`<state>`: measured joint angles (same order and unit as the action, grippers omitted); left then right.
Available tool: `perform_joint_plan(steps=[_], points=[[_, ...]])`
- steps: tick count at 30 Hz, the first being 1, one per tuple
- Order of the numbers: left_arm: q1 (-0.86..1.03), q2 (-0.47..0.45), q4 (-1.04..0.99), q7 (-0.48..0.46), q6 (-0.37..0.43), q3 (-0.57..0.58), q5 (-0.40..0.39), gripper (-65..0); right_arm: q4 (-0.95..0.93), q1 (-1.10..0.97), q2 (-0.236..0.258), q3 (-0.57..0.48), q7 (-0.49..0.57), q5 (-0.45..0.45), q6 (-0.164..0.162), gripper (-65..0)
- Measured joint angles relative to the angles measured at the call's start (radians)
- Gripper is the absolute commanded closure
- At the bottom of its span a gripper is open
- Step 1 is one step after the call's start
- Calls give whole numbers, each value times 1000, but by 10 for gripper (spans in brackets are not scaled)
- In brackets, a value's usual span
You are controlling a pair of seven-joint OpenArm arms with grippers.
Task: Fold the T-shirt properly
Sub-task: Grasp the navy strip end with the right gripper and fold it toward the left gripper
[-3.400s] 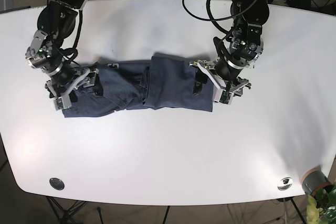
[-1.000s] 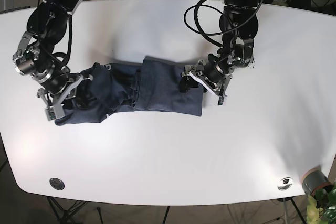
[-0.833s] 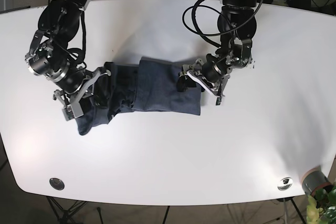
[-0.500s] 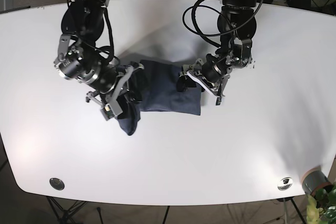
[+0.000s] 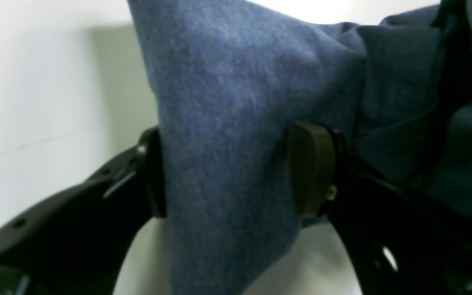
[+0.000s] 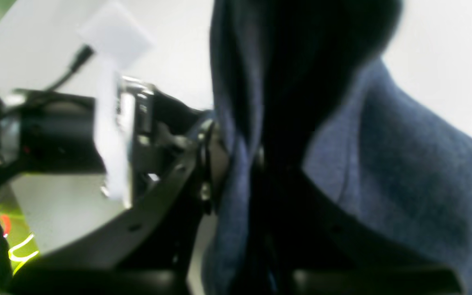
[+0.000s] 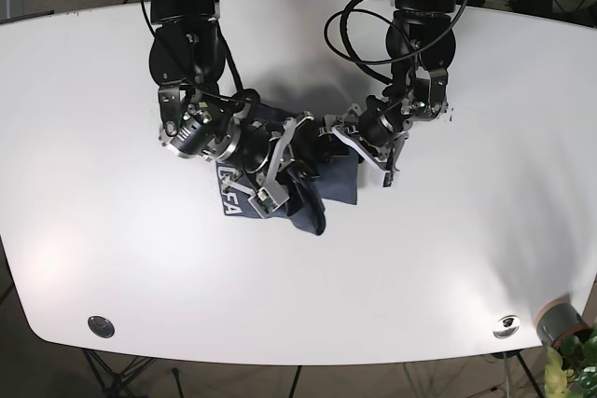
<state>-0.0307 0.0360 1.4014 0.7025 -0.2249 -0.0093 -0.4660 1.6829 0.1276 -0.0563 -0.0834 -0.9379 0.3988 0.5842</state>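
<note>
The dark blue T-shirt [image 7: 280, 174] is seen bunched near the middle of the white table [image 7: 448, 258]. A fold of it lies between the open jaws of the left gripper [image 5: 236, 172], at the cloth's right edge in the base view. The right gripper [image 6: 236, 172] is closed on a thick, hanging bundle of the same cloth, close beside the left one.

The T-shirt [image 7: 322, 184] is dark blue and soft. It sits bunched up near the middle of the white worktop [image 7: 420, 267]. One end is lifted and pulled over the rest, so it makes a thick, lumpy heap. A flap with white letters hangs down. Up close, a fold stands up like a point [image 5: 228, 135].
</note>
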Motion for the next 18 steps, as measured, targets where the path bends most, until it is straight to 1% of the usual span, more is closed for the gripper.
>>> perform_joint_plan(steps=[4, 7, 9, 12, 16, 17, 18], points=[[0, 0, 0, 0, -1, 0, -2, -385, -52, 41, -1, -15, 3, 0, -1, -27], [0, 0, 0, 0, -1, 0, -3, -385, -95, 68, 3, -50, 17, -3, -5, -30], [1, 2, 1, 0, -1, 0, -2, -385, -126, 80, 0, -57, 14, 1, 0, -60], [0, 2, 3, 0, -2, -2, -2, -385, -153, 89, -2, -57, 16, 0, -1, -163], [1, 2, 3, 0, -2, -4, -3, -385, -155, 90, 2, -53, 17, 0, -1, -347], [1, 2, 3, 0, -2, -3, -8, -383, -156, 90, 2, -53, 18, 0, -1, -401], [3, 2, 3, 1, -1, -3, -24, -383, -158, 91, 1, -54, 18, 0, -1, -441]])
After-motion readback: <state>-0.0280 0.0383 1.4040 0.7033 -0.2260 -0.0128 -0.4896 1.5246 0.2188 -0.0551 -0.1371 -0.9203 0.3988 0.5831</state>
